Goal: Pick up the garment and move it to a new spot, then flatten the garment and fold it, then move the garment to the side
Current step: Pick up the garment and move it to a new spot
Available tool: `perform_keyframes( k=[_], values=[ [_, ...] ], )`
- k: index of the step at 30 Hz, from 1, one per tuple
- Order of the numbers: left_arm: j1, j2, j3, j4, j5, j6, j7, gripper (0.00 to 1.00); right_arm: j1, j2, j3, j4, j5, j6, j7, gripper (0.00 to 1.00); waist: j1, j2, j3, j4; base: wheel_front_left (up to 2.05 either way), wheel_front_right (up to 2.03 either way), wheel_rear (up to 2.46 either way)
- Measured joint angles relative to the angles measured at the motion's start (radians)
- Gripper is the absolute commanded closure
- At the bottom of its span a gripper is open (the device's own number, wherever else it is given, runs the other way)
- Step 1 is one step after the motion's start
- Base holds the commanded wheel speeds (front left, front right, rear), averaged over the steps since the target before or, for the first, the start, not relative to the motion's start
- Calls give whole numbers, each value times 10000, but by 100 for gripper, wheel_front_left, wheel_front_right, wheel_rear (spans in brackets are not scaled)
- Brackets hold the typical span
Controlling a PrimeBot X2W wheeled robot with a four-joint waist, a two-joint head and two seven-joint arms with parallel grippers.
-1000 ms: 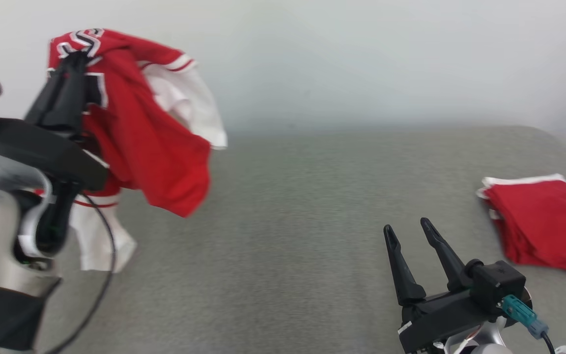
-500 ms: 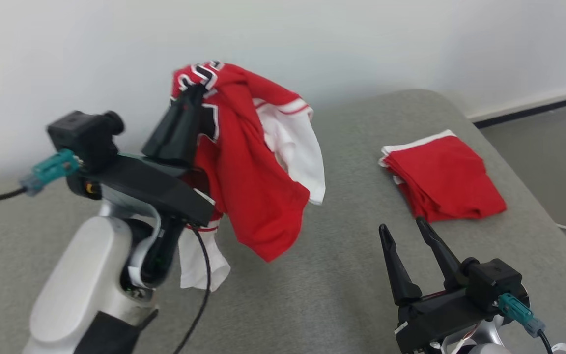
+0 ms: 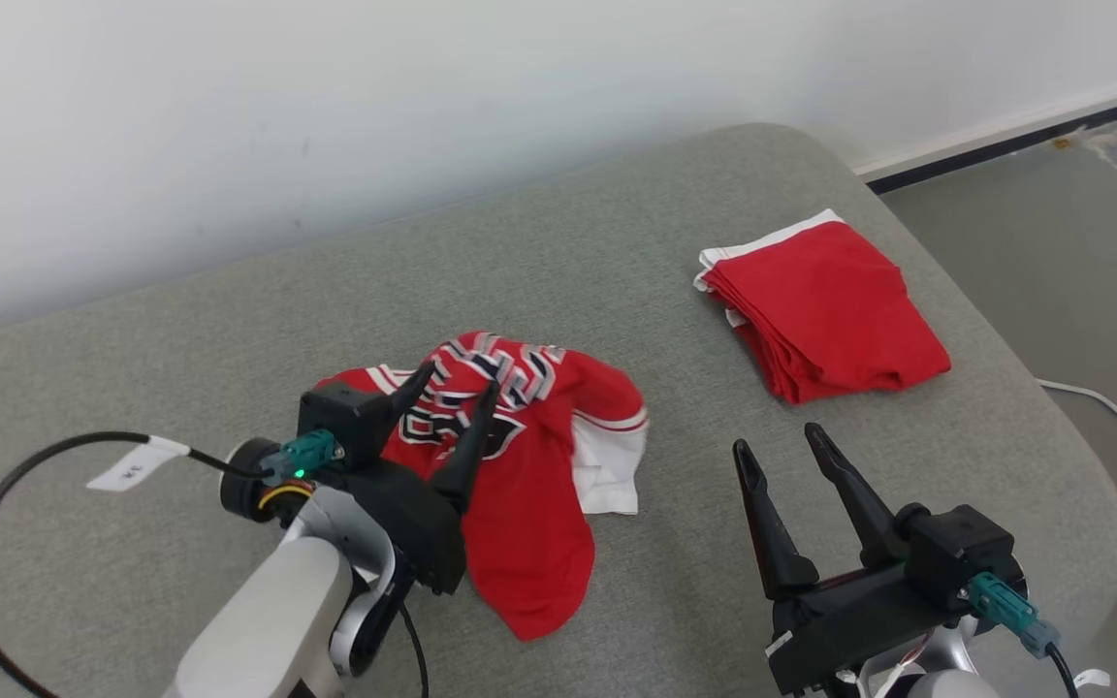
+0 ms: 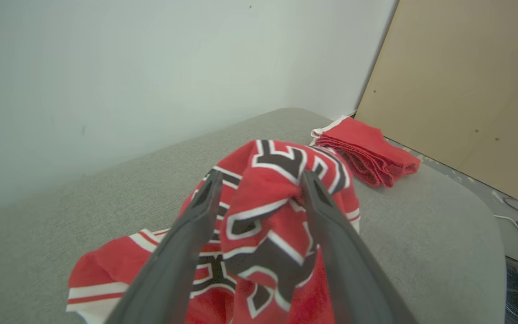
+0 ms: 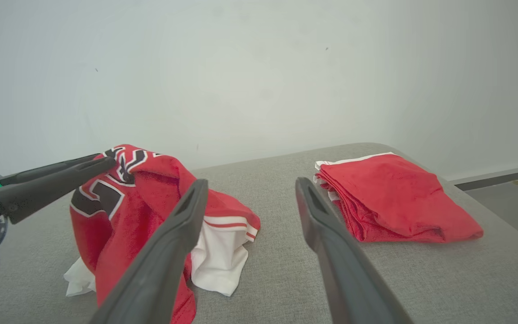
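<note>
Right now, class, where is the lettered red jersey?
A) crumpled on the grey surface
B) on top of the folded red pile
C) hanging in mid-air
A: the jersey lies heaped on the grey surface, its top between the spread fingers of the left claw, apart from the folded red pile.

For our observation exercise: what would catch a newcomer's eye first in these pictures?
A crumpled red-and-white jersey with black lettering lies midway across the grey fabric tabletop, the left arm's open jaws straddling its raised fold. A neatly folded red cloth stack sits at the far right.
</note>
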State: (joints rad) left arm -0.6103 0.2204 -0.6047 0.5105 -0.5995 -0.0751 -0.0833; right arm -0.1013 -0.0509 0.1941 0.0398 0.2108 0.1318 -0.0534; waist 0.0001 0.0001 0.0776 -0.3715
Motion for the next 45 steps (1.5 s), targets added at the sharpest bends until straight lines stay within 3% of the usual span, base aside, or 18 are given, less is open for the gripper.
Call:
perform_keyframes(
  k=[6, 12, 18, 23, 30, 38, 45],
  values=[
    [248, -236, -169, 907, -278, -322, -587, 0, -18, 6, -82, 92, 0, 0, -42, 0, 0, 1, 50, 425, 0, 0, 0],
    [923, 284, -119, 468, -263, -391, -1415, 0, 142, 6, -533, 79, -109, 0, -6, 0, 0, 0, -61, 1015, 0, 0, 0],
    [2281, 894, 853, -1486, 311, 479, -1778, 0, 429, 6, -1133, -6, -326, 0, -25, 0, -1, 0, -248, 1740, 0, 0, 0],
    [4017, 978, 2111, -3591, 1116, 938, -1793, 0, 629, 12, -1730, 157, -458, 2, -190, 0, -1, -1, -419, 2389, 0, 0, 0],
    [6110, 188, 4057, -5315, 1739, 738, -1795, 0, 832, 6, -1998, 610, -516, 0, -499, 0, -1, -1, -711, 3207, 0, 0, 0],
    [7243, -583, 5214, -4989, 2359, 58, -1793, 0, 1302, 8, -1983, 1078, -514, 0, -717, 0, -2, -1, -1070, 3825, 0, 0, 0],
    [7534, -949, 5578, -4358, 2658, -247, -1793, 0, 1431, 4, -1883, 1603, -525, 2, -715, 0, -2, 0, -1167, 3843, 0, 0, 0]
  ],
)
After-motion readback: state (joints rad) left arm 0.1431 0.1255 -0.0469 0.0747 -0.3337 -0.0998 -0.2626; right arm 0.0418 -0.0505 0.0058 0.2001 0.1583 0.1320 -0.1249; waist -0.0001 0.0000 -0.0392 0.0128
